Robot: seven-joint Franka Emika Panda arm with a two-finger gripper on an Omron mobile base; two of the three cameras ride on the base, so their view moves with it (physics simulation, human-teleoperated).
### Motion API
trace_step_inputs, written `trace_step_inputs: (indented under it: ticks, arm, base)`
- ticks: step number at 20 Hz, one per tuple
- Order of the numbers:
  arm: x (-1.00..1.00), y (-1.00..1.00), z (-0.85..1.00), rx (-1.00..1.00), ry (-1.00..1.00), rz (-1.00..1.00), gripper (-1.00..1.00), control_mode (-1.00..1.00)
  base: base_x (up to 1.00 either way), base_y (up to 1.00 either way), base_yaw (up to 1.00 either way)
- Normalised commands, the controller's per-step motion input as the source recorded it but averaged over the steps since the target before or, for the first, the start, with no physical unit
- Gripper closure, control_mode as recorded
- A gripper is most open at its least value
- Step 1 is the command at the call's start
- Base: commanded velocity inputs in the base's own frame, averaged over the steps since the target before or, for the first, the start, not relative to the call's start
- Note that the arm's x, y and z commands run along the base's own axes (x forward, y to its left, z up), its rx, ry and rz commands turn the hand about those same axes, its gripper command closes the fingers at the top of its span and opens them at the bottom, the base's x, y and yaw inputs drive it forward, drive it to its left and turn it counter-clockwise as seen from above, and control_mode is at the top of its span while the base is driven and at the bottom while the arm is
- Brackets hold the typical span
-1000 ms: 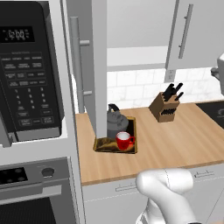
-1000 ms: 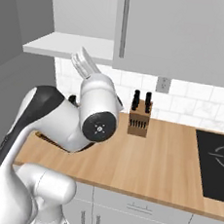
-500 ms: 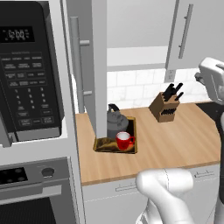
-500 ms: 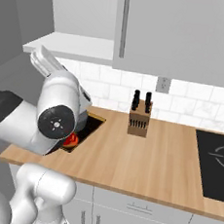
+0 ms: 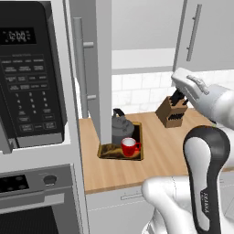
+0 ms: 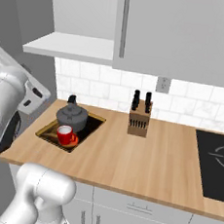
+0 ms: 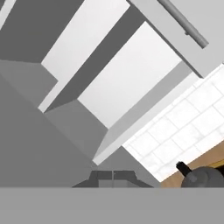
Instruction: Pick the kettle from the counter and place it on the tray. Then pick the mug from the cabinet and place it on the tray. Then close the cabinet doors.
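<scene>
Left base view: kettle [image 5: 121, 131] and mug [image 5: 130, 147] both sit on the tray [image 5: 110, 152], which lies at the left end of the counter [image 5: 155, 155] near its back edge. Kettle is at the tray's back half, mug at its front, the two just beside each other. So the remaining thing is the cabinet doors. Left door [image 5: 95, 68] stands swung out, edge-on to the camera, its bar handle [image 5: 81, 64] running vertically. Long axis of the door is upright; the panel points out from the cabinet [image 6: 72, 46] over the counter's left end. Right door [image 6: 178, 33] looks flat and closed in the right base view.

Gripper [image 7: 113, 177] fingertips are pressed together, clenched on nothing, aimed up toward the open cabinet shelf in the hand view.

Handling guess: door is a stiff, rigid panel on hinges, light to swing, not fragile. No grasp needed; best contact is probably a push on the flat outer face near the free edge, away from the hinge, or against the bar handle. Smooth face could let closed fingers slide, so push square-on.
</scene>
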Motion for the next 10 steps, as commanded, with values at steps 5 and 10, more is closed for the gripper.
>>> trace_step_inputs:
  ticks: [5,10]
  arm:
    - [-0.14,0.66,0.0,-0.06,0.12,-0.11,1.0,-1.0]
    - [-0.29,0.39,0.0,-0.01,0.11,-0.1,1.0,-1.0]
  base:
    - [0.0,0.0,0.0]
    - [0.0,0.0,0.0]
